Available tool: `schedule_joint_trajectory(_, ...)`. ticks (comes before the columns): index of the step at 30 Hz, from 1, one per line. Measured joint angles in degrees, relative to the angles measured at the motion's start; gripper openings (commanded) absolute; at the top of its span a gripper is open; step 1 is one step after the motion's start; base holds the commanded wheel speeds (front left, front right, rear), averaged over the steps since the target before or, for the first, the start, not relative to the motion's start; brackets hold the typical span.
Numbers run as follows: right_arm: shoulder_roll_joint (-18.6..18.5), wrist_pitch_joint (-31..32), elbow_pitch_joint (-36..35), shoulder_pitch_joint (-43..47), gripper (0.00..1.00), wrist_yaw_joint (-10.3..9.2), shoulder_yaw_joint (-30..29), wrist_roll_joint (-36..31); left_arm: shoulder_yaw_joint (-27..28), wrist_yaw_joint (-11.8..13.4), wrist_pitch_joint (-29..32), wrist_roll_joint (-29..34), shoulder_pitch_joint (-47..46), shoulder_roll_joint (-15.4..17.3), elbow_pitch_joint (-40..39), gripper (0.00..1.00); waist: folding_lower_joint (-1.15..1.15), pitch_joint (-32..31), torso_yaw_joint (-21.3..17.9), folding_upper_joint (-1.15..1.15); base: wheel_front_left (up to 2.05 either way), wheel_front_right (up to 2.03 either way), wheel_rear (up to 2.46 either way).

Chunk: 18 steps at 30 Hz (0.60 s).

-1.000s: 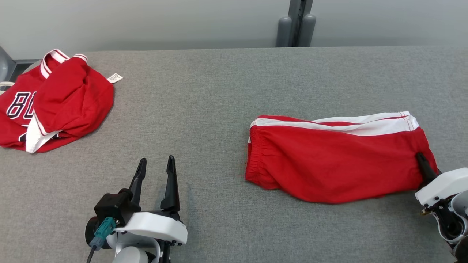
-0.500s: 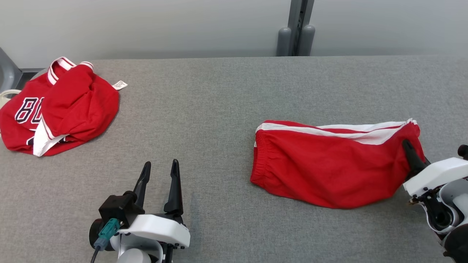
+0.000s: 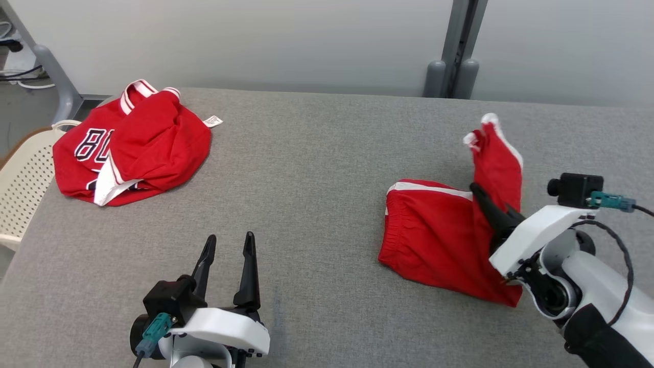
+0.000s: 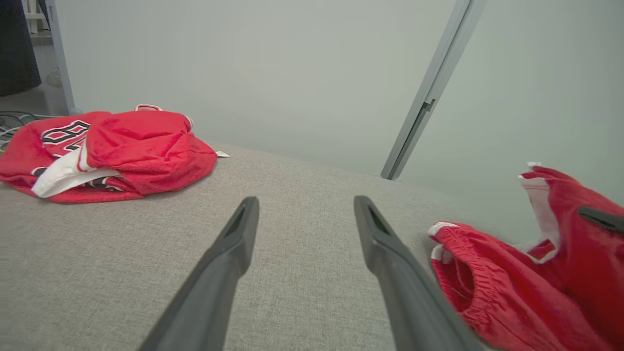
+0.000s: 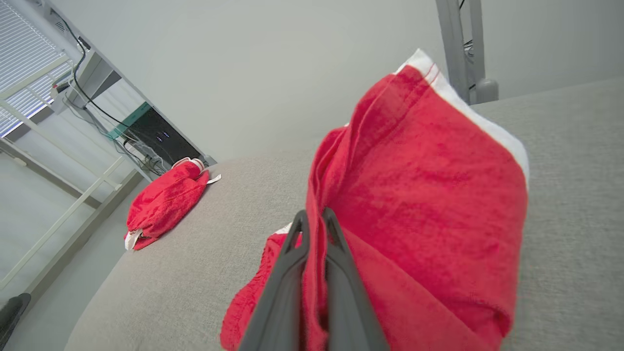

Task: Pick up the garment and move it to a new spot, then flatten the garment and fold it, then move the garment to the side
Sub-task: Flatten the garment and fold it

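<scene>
The right gripper (image 5: 312, 217) has its two fingers pressed together on a fold of the red shorts (image 3: 434, 240), pinching the cloth near the leg end and holding that end up off the grey table (image 3: 317, 168); the elastic waistband end lies on the table to the left of the pinch, and a white-edged flap stands up beyond the fingertips. The left gripper (image 3: 230, 236) is spread with nothing between its fingers, raised over bare table, the shorts well off to its right and a second red jersey (image 3: 153, 148) far ahead on its left.

The bite looks deep, but only a thin ridge of cloth sits between the fingers, so a quick pull could slide it free. If just one layer is caught, the layers may peel apart. The waistband end, with nothing pinning it, could drag and bunch on the rough table cloth, and the loose flap may flop crookedly.
</scene>
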Motion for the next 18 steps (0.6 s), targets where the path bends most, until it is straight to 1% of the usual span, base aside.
schedule_joint_trajectory(6, 1.69, 2.19, -1.1, 1.51, 0.0, 0.01, 2.88, -1.63, 0.0, 0.18, -0.01, -0.08, 0.32, 0.0, -0.05, 1.0, 0.0, -0.51, 1.93, 0.0, 0.0, 0.0, 0.0)
schedule_joint_trajectory(14, 3.93, 3.92, 1.05, 2.2, 0.0, 0.0, 4.85, -2.94, -0.12, 0.21, 0.0, -0.35, 0.73, -0.02, -0.02, 1.0, 0.0, -0.59, 3.13, 0.0, 0.0, 0.0, 0.0)
schedule_joint_trajectory(18, 4.61, 4.02, 2.98, 2.09, 0.0, 0.0, 6.05, -5.48, -0.19, 0.31, 0.0, -0.52, 0.74, 0.0, 0.01, 1.0, 0.0, -0.58, 3.16, 0.0, 0.0, 0.0, 0.0)
